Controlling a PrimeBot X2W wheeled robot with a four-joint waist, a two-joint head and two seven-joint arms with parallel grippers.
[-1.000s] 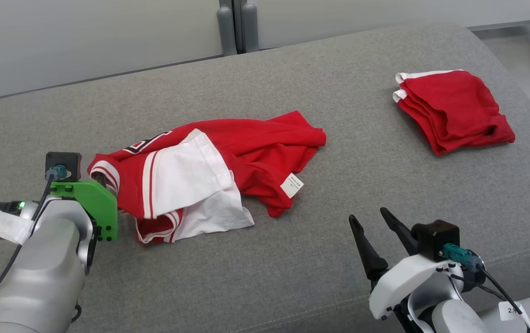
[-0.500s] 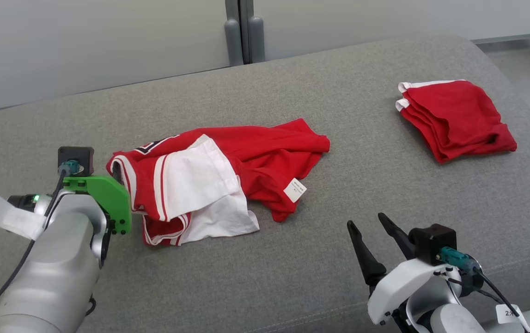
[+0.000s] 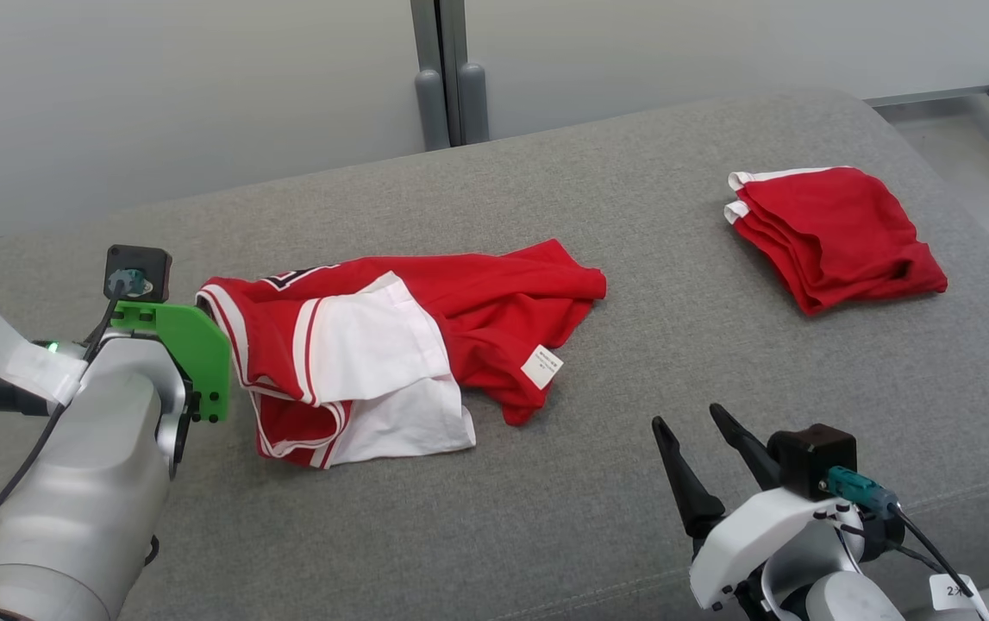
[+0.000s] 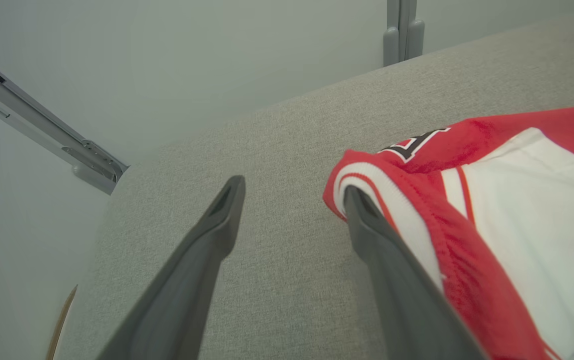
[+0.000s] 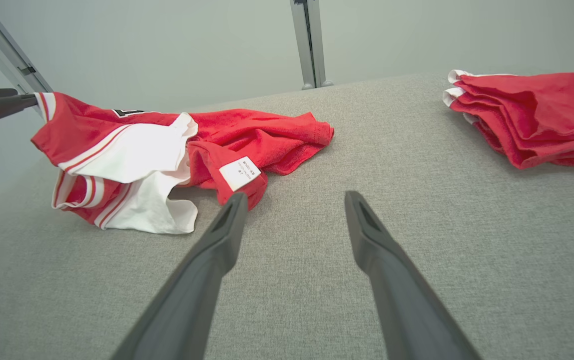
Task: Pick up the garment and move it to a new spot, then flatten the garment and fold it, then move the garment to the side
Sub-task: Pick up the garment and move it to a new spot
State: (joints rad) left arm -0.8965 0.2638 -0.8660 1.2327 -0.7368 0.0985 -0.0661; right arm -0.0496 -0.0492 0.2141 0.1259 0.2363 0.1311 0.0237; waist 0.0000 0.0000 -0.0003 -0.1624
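The garment (image 3: 425, 328), a red jersey with white panels and red-and-white striped trim, lies crumpled on the grey fabric-covered surface (image 3: 632, 216), left of centre in the head view. A white label (image 3: 541, 366) shows on the fold nearest the robot. The left hand (image 4: 293, 189) is positioned at the garment's left edge. Its two fingers are spread wide, with bare grey fabric between them. In the left wrist view, the tip of one finger (image 4: 367, 225) meets the striped hem; whether it touches the hem or only overlaps it cannot be told. The hand has hold of nothing. A green bracket (image 3: 192, 354) on the left wrist hides the fingers in the head view. The right hand (image 3: 686, 417) is near the front edge of the surface, apart from the garment. Its fingers are fully parted and empty. A second red garment (image 3: 839, 233), folded, rests at the far right of the surface, well apart from the jersey.
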